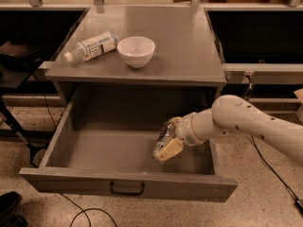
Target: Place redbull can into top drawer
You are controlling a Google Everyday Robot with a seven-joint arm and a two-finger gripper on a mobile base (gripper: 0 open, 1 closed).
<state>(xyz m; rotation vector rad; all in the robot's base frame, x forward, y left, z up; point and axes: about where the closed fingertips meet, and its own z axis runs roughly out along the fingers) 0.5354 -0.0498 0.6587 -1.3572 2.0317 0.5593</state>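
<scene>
The top drawer is pulled wide open below the grey cabinet top, its dark curved handle at the front centre. My gripper reaches in from the right and sits inside the drawer's right half, low over its floor. It is opening around the redbull can, a slim shiny silver can tilted between the cream fingers. Most of the can is hidden by the fingers.
On the cabinet top stand a white bowl and, to its left, a clear plastic bottle lying on its side. Dark open shelving flanks the cabinet. Cables run over the speckled floor.
</scene>
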